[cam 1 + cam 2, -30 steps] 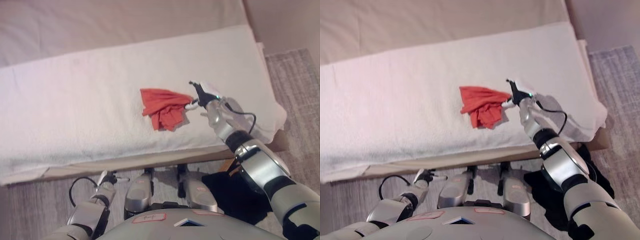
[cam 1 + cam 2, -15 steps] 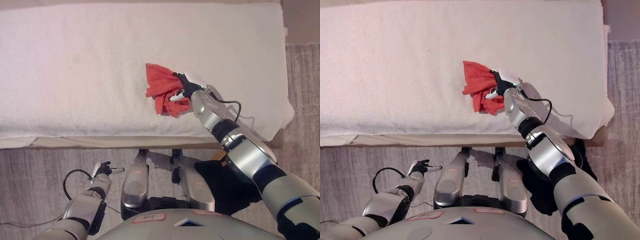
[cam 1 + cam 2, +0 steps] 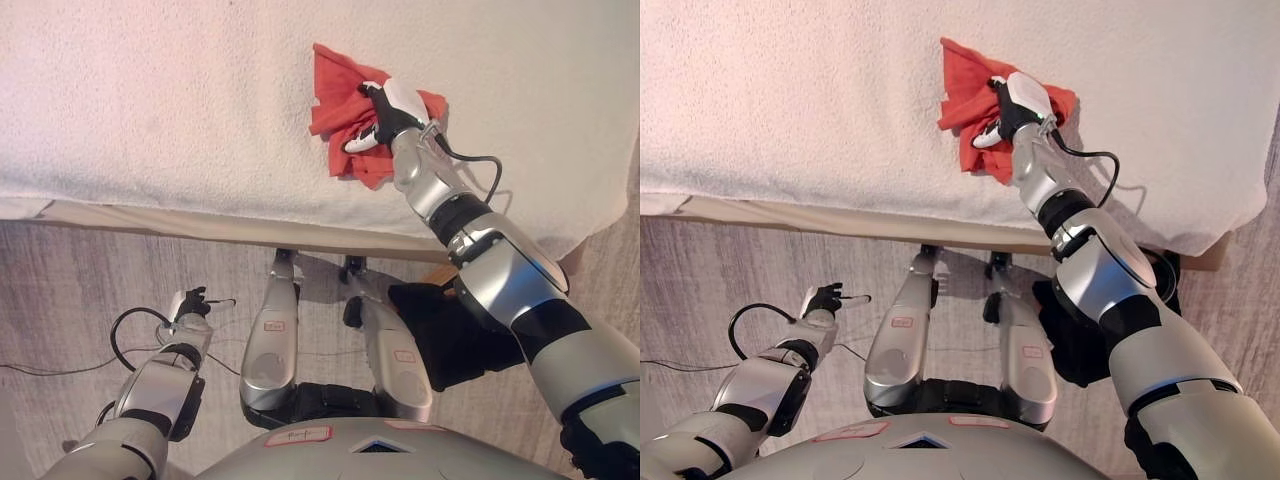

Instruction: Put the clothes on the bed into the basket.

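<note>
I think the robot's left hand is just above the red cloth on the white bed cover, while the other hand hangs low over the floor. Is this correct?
Not quite: it is the right hand that is just above the red cloth on the white bed cover, fingers open. The left hand is the one hanging low over the floor. The left eye view shows this clearly.

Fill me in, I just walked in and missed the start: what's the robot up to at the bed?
The robot's right hand is just above a red cloth lying bunched on the white bed cover, fingers open. The cloth is not yet lifted. The left hand hangs low over the floor, idle. A dark object, possibly the basket, sits on the floor under the right arm.
</note>
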You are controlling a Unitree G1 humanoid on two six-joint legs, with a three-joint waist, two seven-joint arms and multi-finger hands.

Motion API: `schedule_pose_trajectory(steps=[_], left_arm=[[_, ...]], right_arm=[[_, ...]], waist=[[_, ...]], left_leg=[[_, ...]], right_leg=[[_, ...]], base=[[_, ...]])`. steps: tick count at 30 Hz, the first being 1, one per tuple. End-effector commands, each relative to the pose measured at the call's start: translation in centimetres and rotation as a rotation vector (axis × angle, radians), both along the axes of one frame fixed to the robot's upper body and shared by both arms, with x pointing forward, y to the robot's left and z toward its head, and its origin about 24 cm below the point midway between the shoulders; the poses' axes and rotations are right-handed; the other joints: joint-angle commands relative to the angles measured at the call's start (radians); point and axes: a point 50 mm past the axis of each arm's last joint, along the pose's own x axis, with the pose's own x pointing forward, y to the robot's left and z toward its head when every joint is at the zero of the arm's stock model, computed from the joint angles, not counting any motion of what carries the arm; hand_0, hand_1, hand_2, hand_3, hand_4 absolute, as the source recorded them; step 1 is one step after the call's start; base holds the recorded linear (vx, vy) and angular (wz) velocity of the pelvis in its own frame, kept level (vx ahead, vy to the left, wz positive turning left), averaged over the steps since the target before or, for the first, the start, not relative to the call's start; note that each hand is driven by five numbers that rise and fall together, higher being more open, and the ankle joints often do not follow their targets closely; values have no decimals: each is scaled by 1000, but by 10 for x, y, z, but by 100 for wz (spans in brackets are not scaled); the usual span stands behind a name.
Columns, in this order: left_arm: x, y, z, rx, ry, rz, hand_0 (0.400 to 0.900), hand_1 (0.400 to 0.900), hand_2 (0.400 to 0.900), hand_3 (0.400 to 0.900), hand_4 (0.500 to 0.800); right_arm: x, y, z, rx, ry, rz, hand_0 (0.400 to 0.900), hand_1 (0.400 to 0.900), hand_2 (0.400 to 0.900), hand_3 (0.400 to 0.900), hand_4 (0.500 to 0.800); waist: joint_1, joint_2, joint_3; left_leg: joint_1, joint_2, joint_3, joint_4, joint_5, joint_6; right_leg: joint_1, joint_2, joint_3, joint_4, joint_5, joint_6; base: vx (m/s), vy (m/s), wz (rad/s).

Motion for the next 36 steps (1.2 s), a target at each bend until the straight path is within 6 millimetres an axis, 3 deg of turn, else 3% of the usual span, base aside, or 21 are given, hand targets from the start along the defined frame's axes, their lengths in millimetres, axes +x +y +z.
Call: schedule_pose_trajectory(steps=[1, 2, 12, 23, 29, 36], left_arm=[[-13, 22, 2, 66, 7, 70, 900, 900, 900, 900, 800], [-14, 21, 1, 58, 9, 71, 900, 900, 900, 900, 800], [-14, 15, -2, 40, 3, 89, 900, 900, 900, 900, 800], [-31, 20, -9, 40, 49, 120, 900, 900, 900, 900, 800], [-57, 26, -18, 27, 103, 164, 900, 900, 900, 900, 800], [-72, 23, -26, -15, 147, 167, 900, 900, 900, 900, 800]], right_arm=[[8, 24, 50, 56, -143, 78, 790, 790, 790, 790, 734], [9, 23, 53, 56, -152, 74, 400, 400, 400, 400, 500], [10, 23, 64, 4, -205, 71, 400, 400, 400, 400, 500], [9, 2, 46, 32, -172, 12, 400, 400, 400, 400, 500], [5, -53, 21, 14, -111, -102, 400, 400, 400, 400, 500], [-14, -126, -6, -38, -21, -245, 400, 400, 400, 400, 500]], waist=[[18, 20, 26], [19, 23, 26], [9, 35, 26], [-8, 37, -10], [-31, 33, -78], [-97, 19, -195]], left_leg=[[-81, -10, -23, -24, 112, 18], [-87, -13, -25, -14, 110, 19], [-95, -20, -27, -1, 104, 21], [-23, -21, -14, -10, 85, 20], [104, -13, 30, -58, 57, 26], [266, -9, 115, -132, 26, 38]], right_leg=[[-66, -101, 67, 205, -113, 74], [-72, -102, 68, 212, -116, 72], [-82, -99, 69, 237, -133, 66], [-13, -98, 72, 215, -135, 64], [103, -101, 105, 125, -106, 79], [225, -112, 171, 15, -63, 105]], base=[[-67, 9, 16], [-35, 17, 5], [-5, 3, -1], [21, 0, -2], [96, 49, -29], [115, 55, -48]])
